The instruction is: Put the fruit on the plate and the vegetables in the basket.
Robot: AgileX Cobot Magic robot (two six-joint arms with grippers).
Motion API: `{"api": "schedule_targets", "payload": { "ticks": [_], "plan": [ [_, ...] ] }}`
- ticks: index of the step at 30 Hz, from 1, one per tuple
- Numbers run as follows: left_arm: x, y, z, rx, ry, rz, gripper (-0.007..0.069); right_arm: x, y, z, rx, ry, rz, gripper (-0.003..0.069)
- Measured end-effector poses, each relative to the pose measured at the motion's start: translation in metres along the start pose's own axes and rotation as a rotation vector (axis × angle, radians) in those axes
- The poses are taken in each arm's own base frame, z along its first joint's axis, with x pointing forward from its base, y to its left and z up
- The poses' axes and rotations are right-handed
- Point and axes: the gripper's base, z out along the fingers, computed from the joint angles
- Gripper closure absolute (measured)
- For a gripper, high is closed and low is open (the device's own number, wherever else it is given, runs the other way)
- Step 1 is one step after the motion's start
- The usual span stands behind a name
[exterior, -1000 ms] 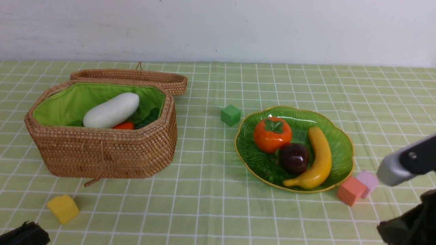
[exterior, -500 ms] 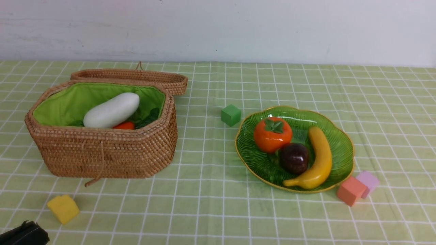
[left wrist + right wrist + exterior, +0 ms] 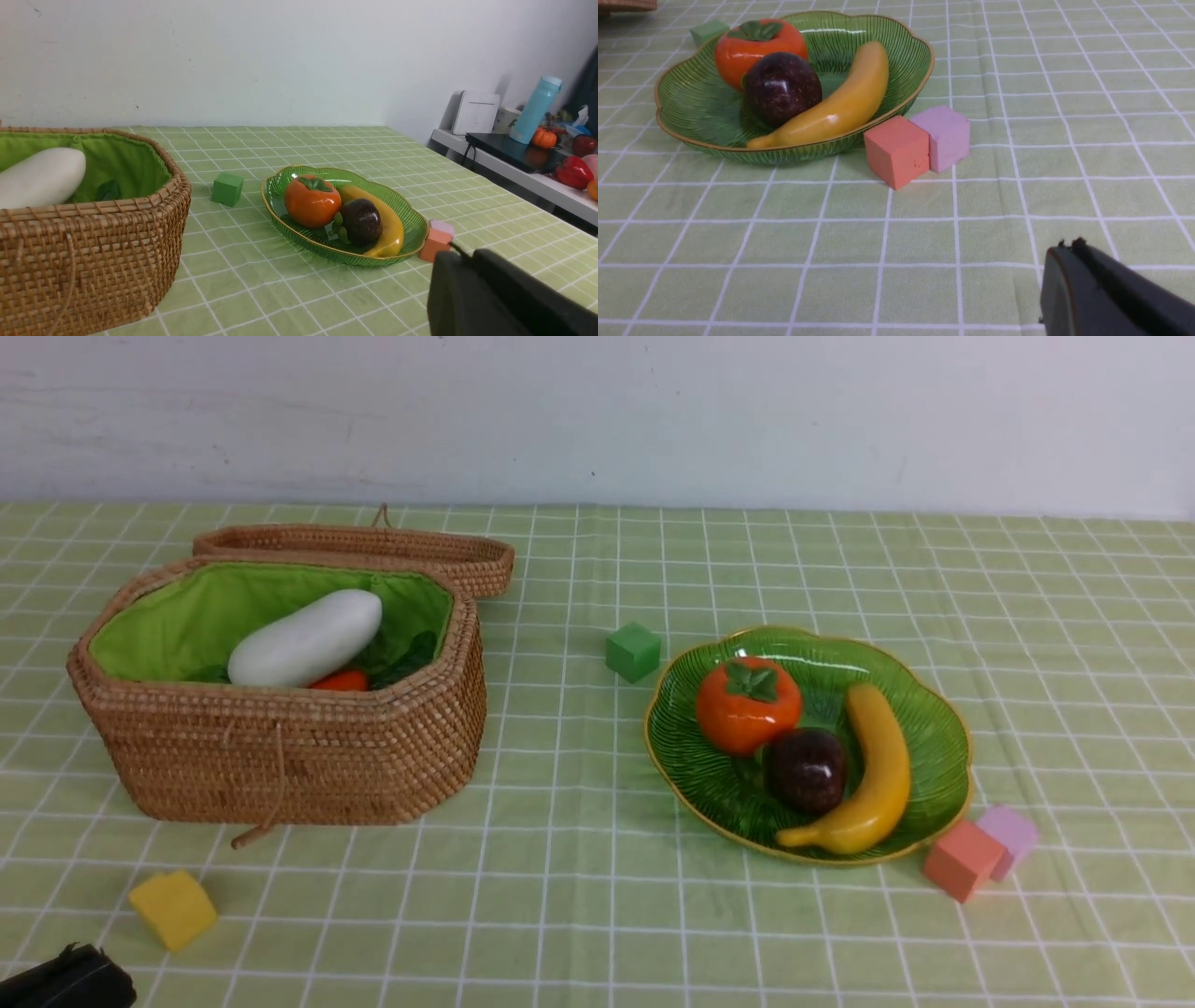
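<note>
My left gripper point(image 3: 65, 980) is cut off at the front view's corner, just a dark bit showing; right one is outside that view, and its wrist cam catches only a dark edge point(image 3: 1106, 294). Carrot point(image 3: 341, 680) is mostly buried under the radish point(image 3: 305, 638) in the basket point(image 3: 280, 756); eggplant I can't make out. Basket itself is cropped by the left wrist cam's edge.

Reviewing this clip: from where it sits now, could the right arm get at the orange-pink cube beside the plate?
Probably yes. The orange-pink cube sits on open cloth just off the plate rim, against the lilac cube. Bare tablecloth lies between it and the right gripper, whose jaws are shut.
</note>
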Motion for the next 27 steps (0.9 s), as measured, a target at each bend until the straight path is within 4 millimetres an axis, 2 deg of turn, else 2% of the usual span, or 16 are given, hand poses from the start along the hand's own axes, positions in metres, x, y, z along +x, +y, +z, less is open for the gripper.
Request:
{"api": "schedule_targets", "payload": {
  "ticks": [22,27],
  "plan": [
    [-0.0007,0.0004,0.0000,-0.005,-0.008,0.033,0.0585,0.0000,0.0000,0.0000,0.000,0.000,0.000,0.0659],
    [0.0047,0.0065,0.0019,-0.093,-0.036,0.036,0.0606,0.0000,0.0000,0.0000,0.000,0.000,0.000,0.0655]
  ]
}}
